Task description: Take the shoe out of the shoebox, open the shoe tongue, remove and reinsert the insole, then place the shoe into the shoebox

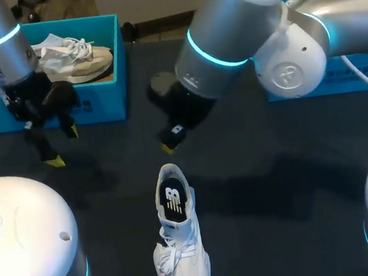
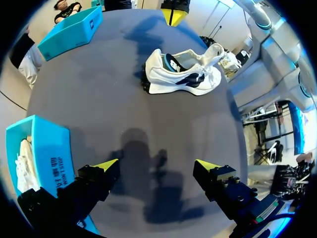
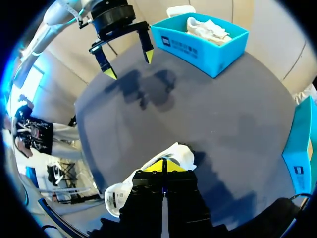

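- The shoe stood on its sole on the dark surface, outside both the left box and the right box, its heel toward my right claw.
- I judged it light and soft: the cloth upper would buckle under a pinch, the sole would be stiffer, and the loose laces might snag.
- The heel rim looked the firmest place to take hold.
- The dark insole showed through the opening. I guessed it was thin and floppy, best pinched at its heel end.
- My right claw hung just beyond the heel, fingers pressed together, gripping nothing.
- My left claw hovered near the left box, fingers wide apart, empty, well apart from the shoe.
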Motion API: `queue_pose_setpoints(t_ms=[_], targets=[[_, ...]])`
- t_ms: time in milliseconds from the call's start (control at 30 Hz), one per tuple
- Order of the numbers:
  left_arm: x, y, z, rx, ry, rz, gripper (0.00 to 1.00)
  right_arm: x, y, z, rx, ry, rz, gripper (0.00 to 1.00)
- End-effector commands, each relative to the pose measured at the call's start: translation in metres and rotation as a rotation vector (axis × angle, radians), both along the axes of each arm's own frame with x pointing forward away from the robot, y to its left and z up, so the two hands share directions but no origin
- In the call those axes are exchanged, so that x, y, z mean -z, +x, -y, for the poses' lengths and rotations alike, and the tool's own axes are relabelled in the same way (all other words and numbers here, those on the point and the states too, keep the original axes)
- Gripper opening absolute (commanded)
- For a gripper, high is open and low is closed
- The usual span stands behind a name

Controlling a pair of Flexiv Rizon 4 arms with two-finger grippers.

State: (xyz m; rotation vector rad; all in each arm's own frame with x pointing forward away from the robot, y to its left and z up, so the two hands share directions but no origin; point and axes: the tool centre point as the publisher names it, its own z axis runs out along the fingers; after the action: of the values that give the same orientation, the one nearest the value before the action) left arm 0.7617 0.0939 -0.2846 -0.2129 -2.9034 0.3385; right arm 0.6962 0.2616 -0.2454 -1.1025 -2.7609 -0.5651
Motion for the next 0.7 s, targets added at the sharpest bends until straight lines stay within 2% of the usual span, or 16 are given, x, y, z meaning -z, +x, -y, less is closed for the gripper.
queue_pose_setpoints(t_ms=[33,300,567,700], targets=[[-0.005,0.007,-0.005,0.019,-0.005,0.002,1.00,0.000,-0.006,-0.006,0.043,-0.037,0.047,0.00],[-0.015,0.014,-0.009,0.161,-0.031,0.054,1.00,0.002,-0.024,-0.012,0.183,-0.065,0.043,0.00],[-0.020,0.020,-0.008,0.212,-0.029,0.074,1.00,0.009,-0.045,-0.016,0.286,-0.066,0.026,0.00],[-0.025,0.022,-0.011,0.271,-0.032,0.069,1.00,0.022,-0.058,-0.021,0.359,-0.048,-0.004,0.00]])
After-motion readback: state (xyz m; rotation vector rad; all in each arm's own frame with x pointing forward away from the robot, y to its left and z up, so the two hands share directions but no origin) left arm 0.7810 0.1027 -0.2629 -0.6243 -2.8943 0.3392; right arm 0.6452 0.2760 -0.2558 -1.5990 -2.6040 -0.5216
